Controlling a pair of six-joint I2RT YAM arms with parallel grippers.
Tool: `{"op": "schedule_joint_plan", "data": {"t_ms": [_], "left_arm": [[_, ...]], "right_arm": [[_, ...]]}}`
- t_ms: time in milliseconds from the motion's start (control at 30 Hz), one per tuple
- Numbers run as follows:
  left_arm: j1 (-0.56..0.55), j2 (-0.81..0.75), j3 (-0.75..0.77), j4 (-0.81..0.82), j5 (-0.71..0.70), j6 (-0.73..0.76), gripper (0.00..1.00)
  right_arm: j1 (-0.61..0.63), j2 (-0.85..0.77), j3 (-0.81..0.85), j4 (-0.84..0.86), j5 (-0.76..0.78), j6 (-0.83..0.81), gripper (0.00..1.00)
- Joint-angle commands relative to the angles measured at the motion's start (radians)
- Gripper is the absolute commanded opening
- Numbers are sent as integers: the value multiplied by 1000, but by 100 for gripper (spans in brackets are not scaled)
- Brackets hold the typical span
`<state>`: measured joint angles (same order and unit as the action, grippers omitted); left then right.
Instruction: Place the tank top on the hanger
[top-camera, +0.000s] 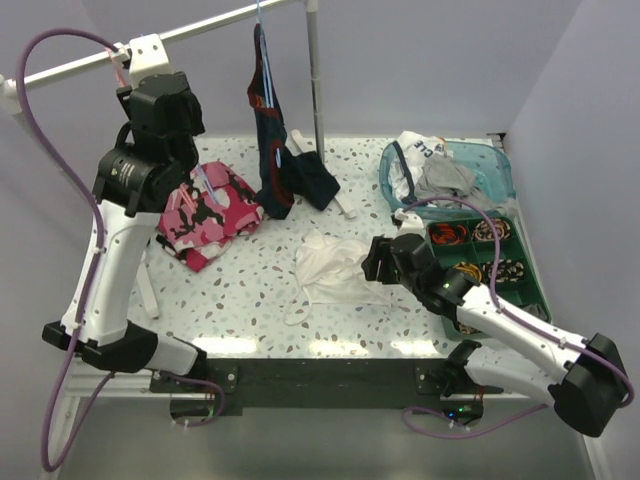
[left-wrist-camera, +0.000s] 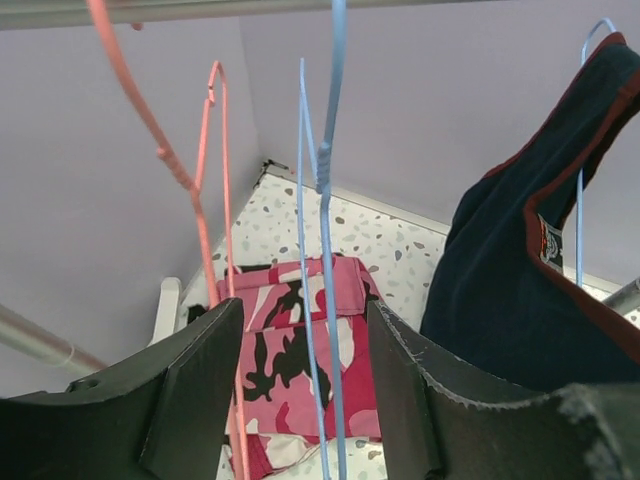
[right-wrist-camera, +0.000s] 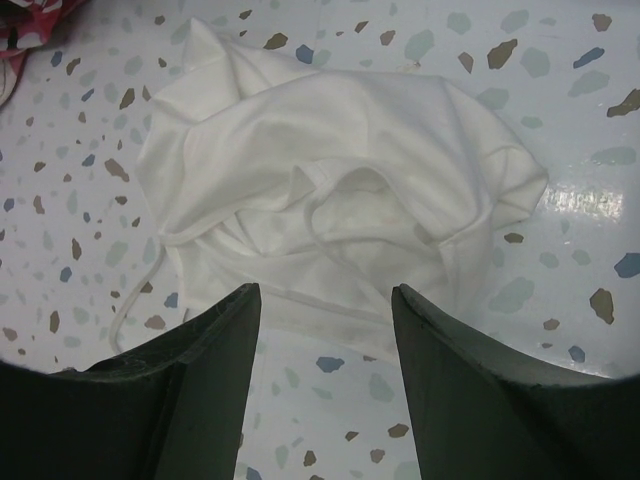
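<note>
Tank top (right-wrist-camera: 330, 170), one, crumpled, right hand (right-wrist-camera: 325, 290) open, left hand (left-wrist-camera: 305, 330) open astride one hanger (left-wrist-camera: 323, 175)

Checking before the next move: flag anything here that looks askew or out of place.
The thin white tank top lies crumpled on the speckled table, straps tangled. The dark navy red-striped garment hangs lopsided, its lower end trailing onto the table. The pink camouflage garment lies in a heap.

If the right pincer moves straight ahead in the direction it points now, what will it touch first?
Most likely the tank top, crumpled on the table directly ahead of the open right pincer. Nothing shows between them, though the depth is hard to judge.
</note>
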<state>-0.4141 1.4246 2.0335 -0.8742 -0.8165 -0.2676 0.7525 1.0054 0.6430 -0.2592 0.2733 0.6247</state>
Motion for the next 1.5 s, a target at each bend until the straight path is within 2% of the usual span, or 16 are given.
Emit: {"op": "schedule_joint_plan", "data": {"t_ms": [0,100,367,500,567,633,667,733,1167,1467], "left_arm": [[57,39,11,55,105,25,56],[93,71,22,76,129,34,52],[115,175,108,72,76,71,46],[116,209,128,73,37,90,35],[116,226,137,72,30,94,34],[116,232,149,73,33,97,24],[116,234,154,75,27,103,12],[116,237,166,76,23,114,0],[113,186,209,129,103,197,0],[109,54,85,182,221,186,0]], "right_arm": [[4,-25,30,11,-5,-10,59],[2,-28,30,9,-8,-11,59],[4,-47,29,-6,-8,-14,60],[4,-54,26,-9,-3,-14,60],[4,-56,26,-11,-2,-16,60],[4,-54,27,-12,-3,-17,60],[2,-53,29,-14,-2,-19,60],[4,-48,34,-15,-2,-22,60],[4,-11,57,-2,0,-26,60],[2,-1,63,-2,6,-28,60]]}}
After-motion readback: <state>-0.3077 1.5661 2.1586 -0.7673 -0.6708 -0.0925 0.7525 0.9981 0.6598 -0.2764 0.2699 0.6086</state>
